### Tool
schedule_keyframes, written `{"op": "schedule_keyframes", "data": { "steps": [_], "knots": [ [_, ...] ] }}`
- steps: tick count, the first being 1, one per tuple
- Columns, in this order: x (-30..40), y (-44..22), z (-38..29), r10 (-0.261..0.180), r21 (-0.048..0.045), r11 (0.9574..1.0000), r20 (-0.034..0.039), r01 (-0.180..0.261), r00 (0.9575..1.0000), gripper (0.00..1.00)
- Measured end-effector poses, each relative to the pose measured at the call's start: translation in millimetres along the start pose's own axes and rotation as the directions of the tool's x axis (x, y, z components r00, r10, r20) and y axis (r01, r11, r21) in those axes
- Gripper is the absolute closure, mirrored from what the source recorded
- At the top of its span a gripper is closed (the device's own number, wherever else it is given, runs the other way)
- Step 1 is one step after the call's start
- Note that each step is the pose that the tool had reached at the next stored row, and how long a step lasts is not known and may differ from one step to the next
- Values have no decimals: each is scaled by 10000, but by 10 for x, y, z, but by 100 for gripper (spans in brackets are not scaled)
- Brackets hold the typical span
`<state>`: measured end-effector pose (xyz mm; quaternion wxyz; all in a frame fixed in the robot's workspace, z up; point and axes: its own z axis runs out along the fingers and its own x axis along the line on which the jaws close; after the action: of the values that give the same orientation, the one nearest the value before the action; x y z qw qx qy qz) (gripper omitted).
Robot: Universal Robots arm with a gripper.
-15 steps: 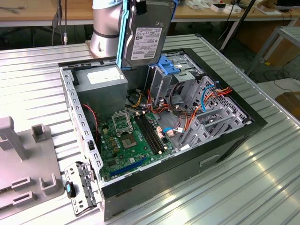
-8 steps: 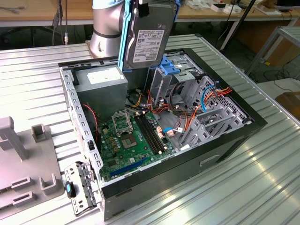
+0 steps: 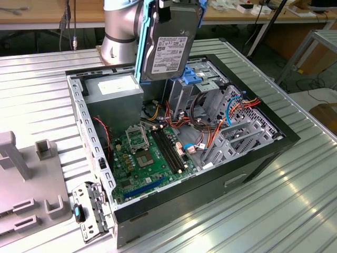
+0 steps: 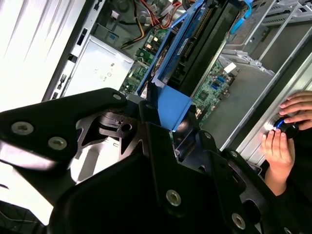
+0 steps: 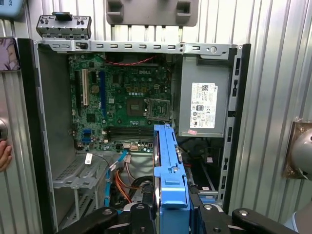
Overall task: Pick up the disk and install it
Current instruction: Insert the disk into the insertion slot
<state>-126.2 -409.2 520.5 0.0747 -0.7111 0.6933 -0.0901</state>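
Dark grey, blue-railed metal disk (image 3: 168,47), clamped in the fingers (image 5: 140,219), hangs at twelve o'clock over the open black computer case (image 3: 210,184).

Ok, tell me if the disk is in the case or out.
Out. The disk hangs on edge over the open computer case, clamped in the gripper, not seated in any bay.

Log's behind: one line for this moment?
gripper: shut on disk | disk: upright, over open case | install: not done
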Motion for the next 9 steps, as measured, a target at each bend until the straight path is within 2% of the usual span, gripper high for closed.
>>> {"op": "schedule_keyframes", "data": {
  "steps": [9],
  "knots": [
    [129,-3,4,0,0,10000,0,0,10000,63]
  ]
}}
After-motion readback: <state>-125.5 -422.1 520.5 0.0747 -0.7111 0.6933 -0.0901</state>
